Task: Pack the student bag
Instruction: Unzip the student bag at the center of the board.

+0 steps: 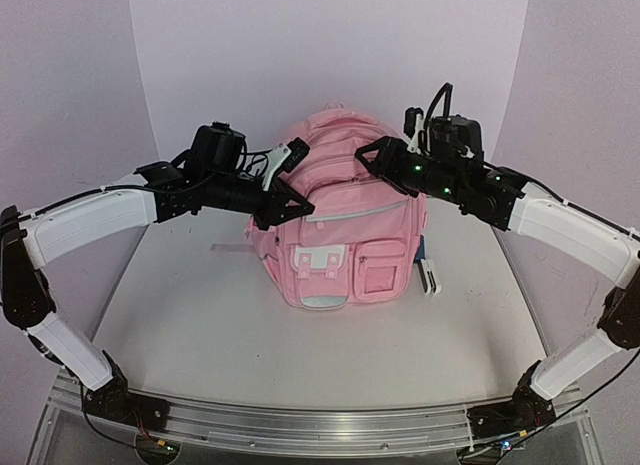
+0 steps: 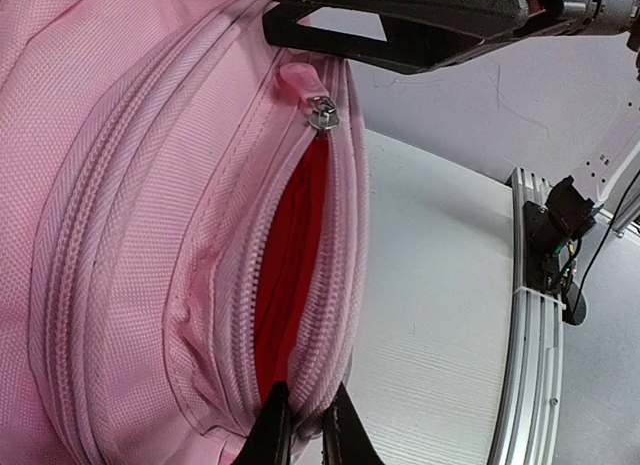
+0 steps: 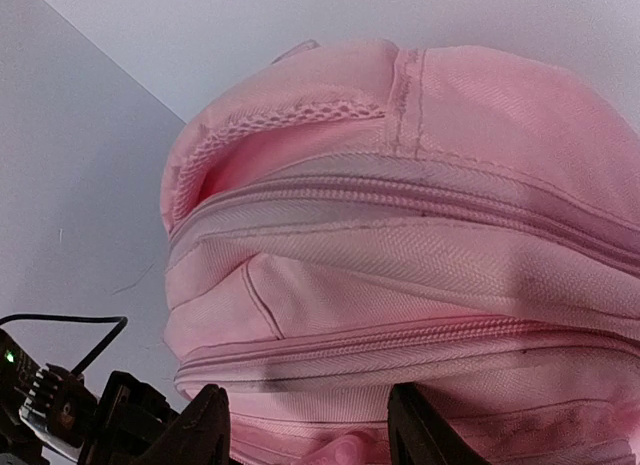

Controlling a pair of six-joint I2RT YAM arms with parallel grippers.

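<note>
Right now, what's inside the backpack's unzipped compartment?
Only red lining shows through the gap in the pink backpack. Anything deeper is covered by the fabric.

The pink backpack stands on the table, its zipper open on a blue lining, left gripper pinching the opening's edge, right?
The lining is red, not blue, as the left wrist view shows. Otherwise yes: the pink backpack stands on the table, left gripper pinching the opening's edge.
</note>
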